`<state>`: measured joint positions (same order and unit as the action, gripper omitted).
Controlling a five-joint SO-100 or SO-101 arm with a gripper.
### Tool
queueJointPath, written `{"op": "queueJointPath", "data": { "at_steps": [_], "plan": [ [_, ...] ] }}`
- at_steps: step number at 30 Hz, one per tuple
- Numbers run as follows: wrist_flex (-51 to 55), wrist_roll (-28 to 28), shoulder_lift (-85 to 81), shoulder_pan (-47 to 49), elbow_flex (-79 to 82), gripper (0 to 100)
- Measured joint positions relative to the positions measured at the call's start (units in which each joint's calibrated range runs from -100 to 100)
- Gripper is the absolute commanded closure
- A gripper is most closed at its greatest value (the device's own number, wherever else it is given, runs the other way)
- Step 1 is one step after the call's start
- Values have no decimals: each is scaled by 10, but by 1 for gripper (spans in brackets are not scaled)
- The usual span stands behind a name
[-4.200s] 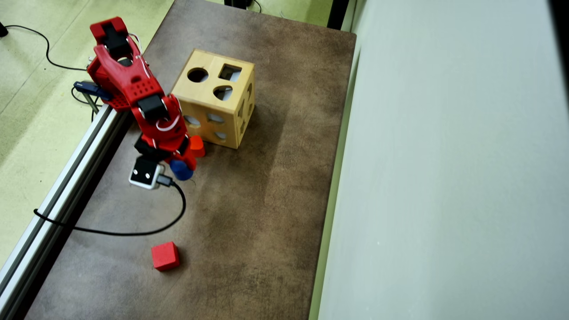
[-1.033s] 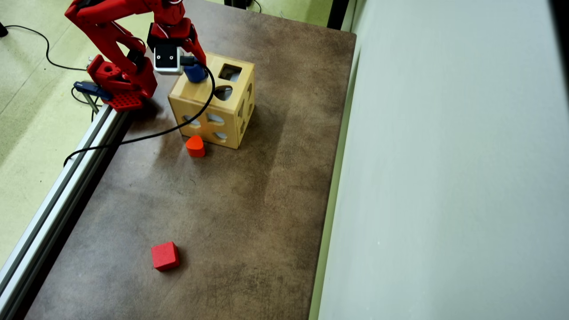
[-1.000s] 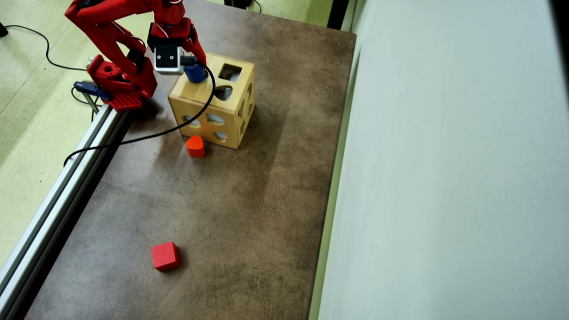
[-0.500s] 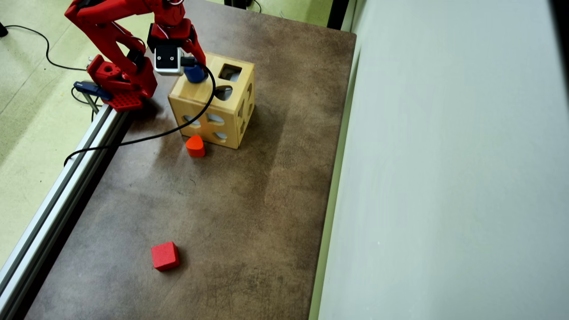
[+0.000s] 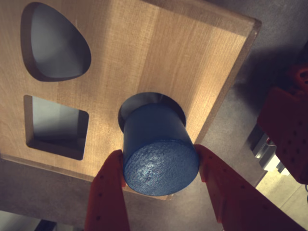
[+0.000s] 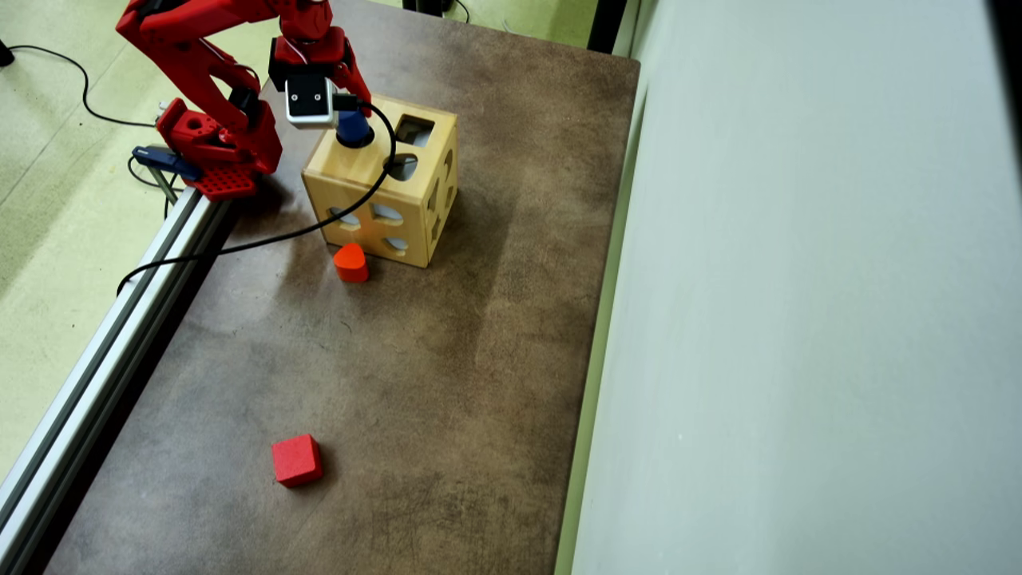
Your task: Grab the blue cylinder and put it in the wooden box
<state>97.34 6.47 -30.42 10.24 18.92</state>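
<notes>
While a red tool (image 5: pixel 161 168) grips the blue cylinder (image 5: pixel 159 149) between its two fingers, the cylinder's lower end sits at the round hole in the top of the wooden box (image 6: pixel 383 192). An orange-red block (image 6: pixel 350 263) lies just beside the box on the worktop (image 6: pixel 447 359); a red cube (image 6: pixel 296 461) sits well apart.

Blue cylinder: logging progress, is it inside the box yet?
Partly in: the blue cylinder stands in the wooden box's round hole, the claw gripping its top.
</notes>
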Motion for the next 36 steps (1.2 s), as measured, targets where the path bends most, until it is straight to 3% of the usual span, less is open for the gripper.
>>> {"op": "queueJointPath", "data": {
  "at_steps": [7,36],
  "plan": [
    [0,0,0,-33,0,85],
    [0,0,0,-9,1,84]
  ]
}}
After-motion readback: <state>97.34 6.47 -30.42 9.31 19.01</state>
